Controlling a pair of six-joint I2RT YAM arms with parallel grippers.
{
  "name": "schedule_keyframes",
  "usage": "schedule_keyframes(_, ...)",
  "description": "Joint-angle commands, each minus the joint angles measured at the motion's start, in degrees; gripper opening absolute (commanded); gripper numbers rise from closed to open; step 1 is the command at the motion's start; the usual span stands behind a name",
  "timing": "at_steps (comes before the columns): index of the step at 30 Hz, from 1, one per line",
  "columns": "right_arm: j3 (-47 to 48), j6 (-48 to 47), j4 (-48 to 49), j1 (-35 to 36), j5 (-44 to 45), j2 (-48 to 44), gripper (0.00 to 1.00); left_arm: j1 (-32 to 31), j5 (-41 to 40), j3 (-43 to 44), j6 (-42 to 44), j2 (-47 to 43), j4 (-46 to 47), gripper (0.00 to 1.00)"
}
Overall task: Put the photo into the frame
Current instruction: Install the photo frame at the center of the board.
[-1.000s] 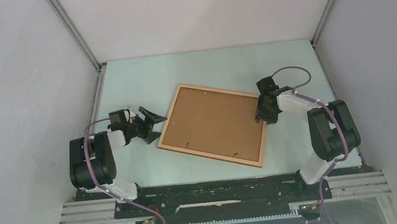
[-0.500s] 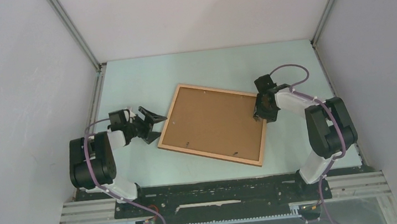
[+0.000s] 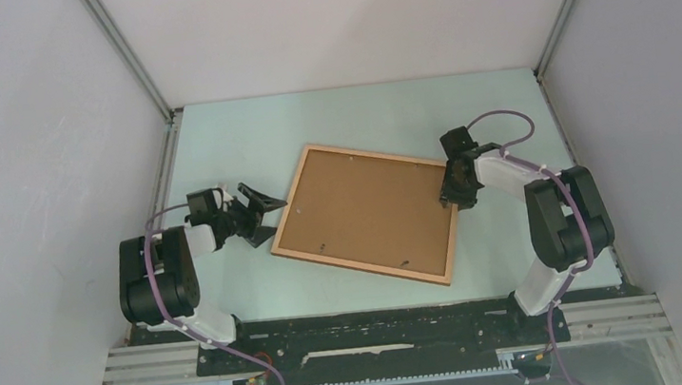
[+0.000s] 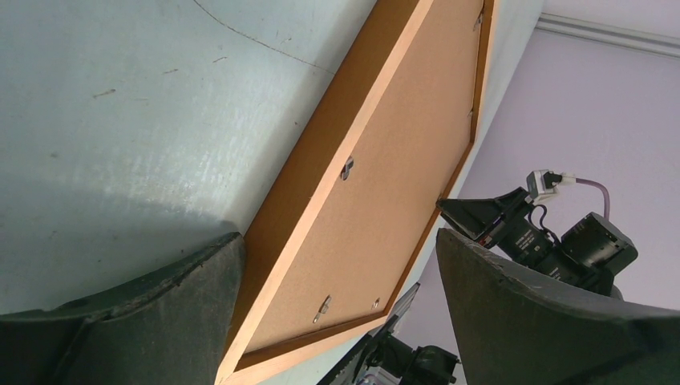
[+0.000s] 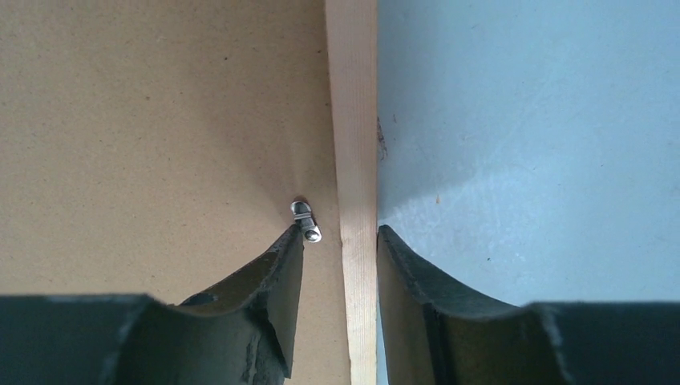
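Note:
The frame (image 3: pixel 363 214) lies face down in the middle of the table, its brown fibreboard back up. The photo is not in view. My left gripper (image 3: pixel 268 216) is open and low beside the frame's left edge; in the left wrist view the frame (image 4: pixel 385 184) lies between the spread fingers (image 4: pixel 160 305). My right gripper (image 3: pixel 450 195) is at the frame's right edge. In the right wrist view it (image 5: pixel 338 233) is narrowly open and astride the wooden rim (image 5: pixel 353 120). Its left finger (image 5: pixel 265 281) rests on the back panel and touches a small metal clip (image 5: pixel 305 220).
More metal clips (image 4: pixel 347 167) sit along the frame's back edges. The table (image 3: pixel 358 114) is pale green, closed in by white walls on three sides. My right arm (image 4: pixel 553 241) shows beyond the frame in the left wrist view.
My right gripper has shifted slightly back and forth along the frame's right edge. The left arm and the frame have not moved.

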Motion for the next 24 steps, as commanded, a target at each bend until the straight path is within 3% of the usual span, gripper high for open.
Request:
schedule_keyframes(1,1.6,2.1,2.9,-0.7,0.2,1.6,0.38,-0.2,2.1,-1.5,-1.0,-1.5,0.2,0.96)
schedule_keyframes(10,1.6,6.6,3.0,-1.0,-3.0,2.5,0.00,-0.1,2.2,-1.8,-1.5,-1.6,0.8,0.96)
schedule_keyframes(15,1.6,8.1,4.8,-0.4,-5.9,1.9,0.00,-0.2,2.3,-1.9,-1.6,-1.7,1.0,0.96)
schedule_keyframes(17,2.1,7.7,3.8,0.0,-5.9,0.8,0.06,-0.2,2.2,-1.9,-1.6,-1.8,1.0,0.96)
schedule_keyframes(22,2.2,5.9,2.0,0.3,-4.6,-2.5,0.59,-0.2,2.3,-2.0,-1.9,-1.9,1.3,0.96)
schedule_keyframes(24,2.3,5.8,2.2,-0.4,-4.9,-2.3,0.65,-0.2,2.5,-2.1,-2.1,-1.9,1.8,0.96)
